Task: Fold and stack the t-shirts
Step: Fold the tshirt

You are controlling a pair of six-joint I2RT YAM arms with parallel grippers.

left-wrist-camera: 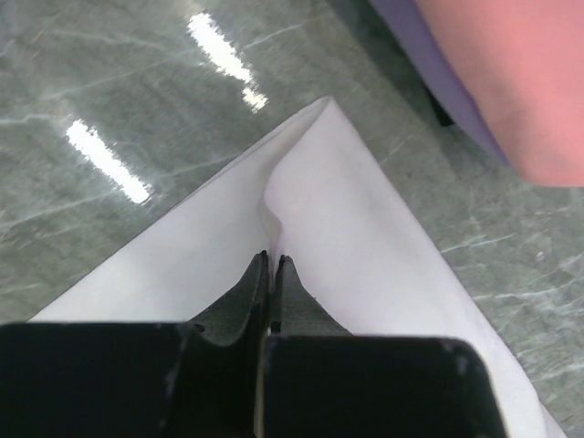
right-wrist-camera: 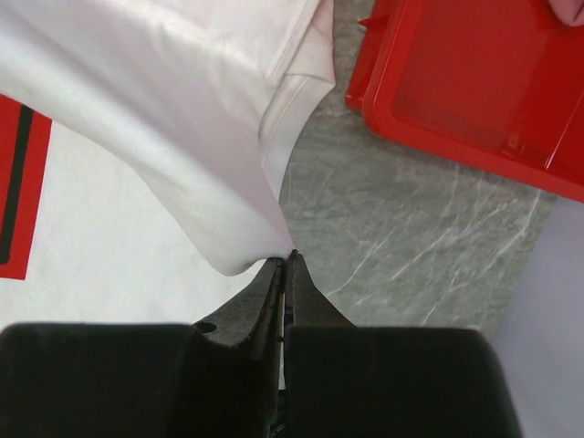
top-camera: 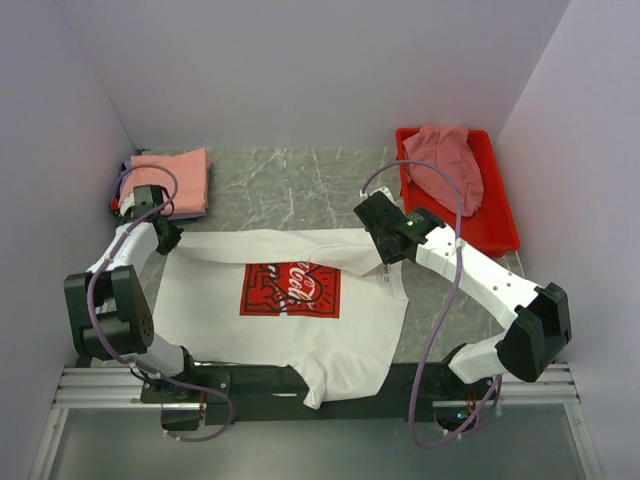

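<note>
The white t-shirt [top-camera: 290,320] with a red rectangular print [top-camera: 290,290] lies spread on the table, its near sleeve hanging over the front edge. My left gripper [top-camera: 168,236] is shut on the shirt's far left corner [left-wrist-camera: 301,210]. My right gripper [top-camera: 385,245] is shut on its far right edge [right-wrist-camera: 219,201], and the top edge is folded over between them. A folded salmon-orange t-shirt [top-camera: 172,180] lies at the back left, on a lavender one [left-wrist-camera: 438,68]. A dusty-pink t-shirt [top-camera: 448,162] lies crumpled in the red tray.
A red plastic tray [top-camera: 495,225] stands at the back right, close to my right gripper; it also shows in the right wrist view [right-wrist-camera: 474,82]. Grey marble tabletop [top-camera: 290,185] shows behind the shirt. Walls close in on three sides.
</note>
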